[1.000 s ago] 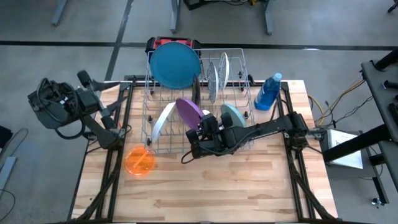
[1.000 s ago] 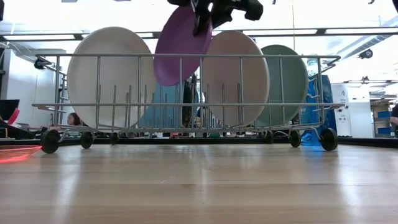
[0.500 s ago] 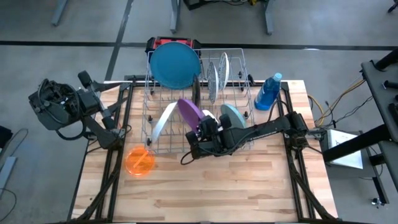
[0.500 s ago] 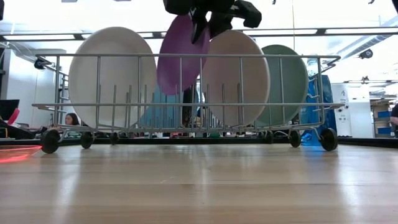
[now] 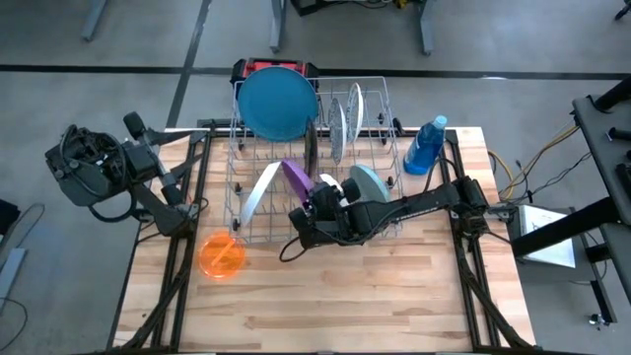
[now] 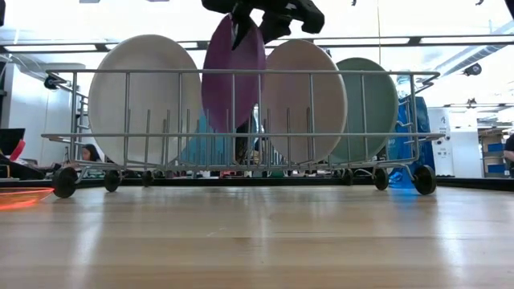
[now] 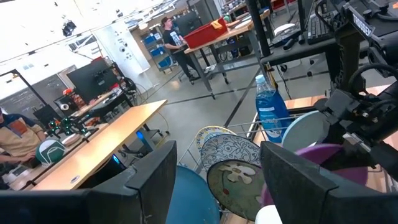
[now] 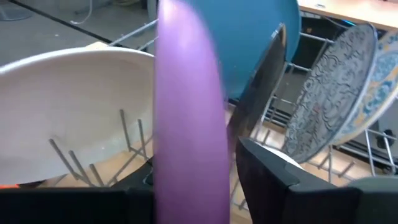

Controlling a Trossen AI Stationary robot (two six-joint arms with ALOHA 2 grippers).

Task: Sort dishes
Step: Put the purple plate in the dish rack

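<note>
Purple plate (image 5: 296, 177); large blue plate (image 5: 278, 103); teal-green plate (image 5: 370, 181); white plate (image 5: 258, 191); blue-patterned plates (image 5: 338, 127); translucent orange plate (image 5: 221, 254); blue bottle (image 5: 424, 148); light wood table (image 5: 335, 296).

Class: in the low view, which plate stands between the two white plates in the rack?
The purple plate, upright between the white plates, shown in the low view.

- Rack (image 5: 380, 118) stands at the table's (image 5: 394, 306) far side, plates upright in it.
- Bottle (image 5: 425, 146) right of rack.
- Small plate (image 5: 221, 254) lies front-left.
</note>
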